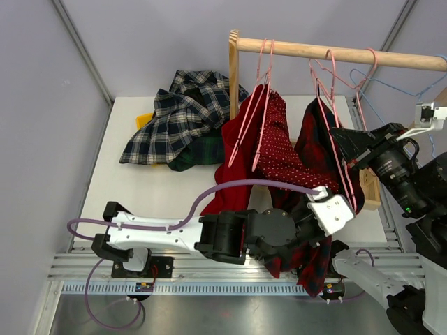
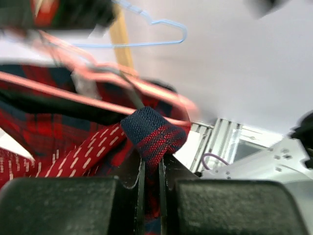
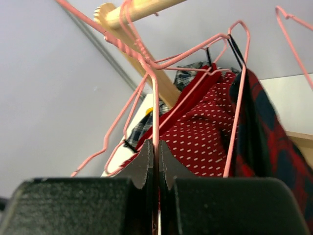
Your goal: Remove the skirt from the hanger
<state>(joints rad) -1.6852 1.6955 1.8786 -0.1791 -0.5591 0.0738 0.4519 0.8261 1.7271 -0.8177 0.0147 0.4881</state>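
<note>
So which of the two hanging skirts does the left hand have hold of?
The dark red-and-navy plaid skirt: the left hand is shut on a fold of its cloth. The red polka-dot skirt hanging beside it is not gripped.

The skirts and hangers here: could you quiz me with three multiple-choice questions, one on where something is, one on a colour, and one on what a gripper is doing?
1. Where does the pile of plaid clothes lie?
A. on the table's far left part
B. over the wooden rod
C. on the floor

2. What colour is the wire held by the right gripper?
A. blue
B. pink
C. green

3. What is the left gripper doing?
A. hanging open in the air
B. shut on a bare hanger
C. shut on a fold of the red plaid skirt

Answers:
1 A: the top view shows it heaped on the table.
2 B: the pink hanger runs down between the shut fingers.
3 C: the fold is pinched between its fingers.
</note>
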